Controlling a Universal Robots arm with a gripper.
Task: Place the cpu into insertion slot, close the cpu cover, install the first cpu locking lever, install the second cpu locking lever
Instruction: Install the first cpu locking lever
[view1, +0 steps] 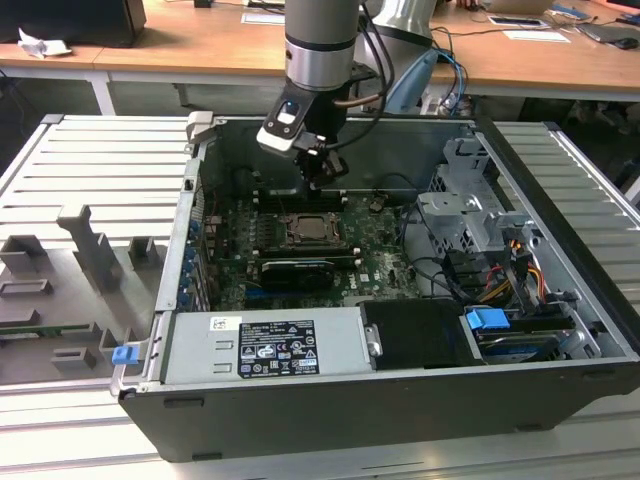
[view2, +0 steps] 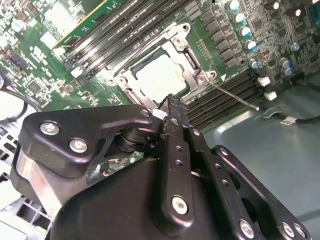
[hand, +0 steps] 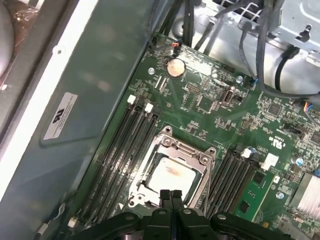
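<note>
Pincer (view1: 318, 180) on the arm's end, down inside the open computer case (view1: 400, 412). Fingertips pressed together in both wrist views (hand: 171, 194) (view2: 172, 102), nothing pinched between them. Tip poised at one edge of the insertion slot (view2: 178, 41); contact with the socket metal not clear.

Case lying on its side on a slatted grey table (view1: 90, 160), open face up. Grey power supply box (view1: 265, 345) along the near wall in the exterior view, drive cage with a blue tab (view1: 488, 322) toward the exterior view's right.

Green circuit board (hand: 210, 100) across the case floor. Long black memory slots (hand: 125, 150) in banks on two opposite sides of the socket.

Insertion slot roughly mid-board, seen in the exterior view (view1: 305, 232) just below the pincer. Silvery cpu cover (hand: 186, 149) lowered flat, framing the chip on all sides.

Cpu (hand: 170, 175) seated in the slot, pale metal top showing through the cover's cut-out; also seen in the second wrist view (view2: 157, 75), just beyond the fingertips.

Thin wire lever (view2: 232, 95) sticking out from one socket corner, slanting over the neighbouring memory slots, not tucked against the frame.

Round coin battery (hand: 175, 67) on the board, well apart from the socket.
</note>
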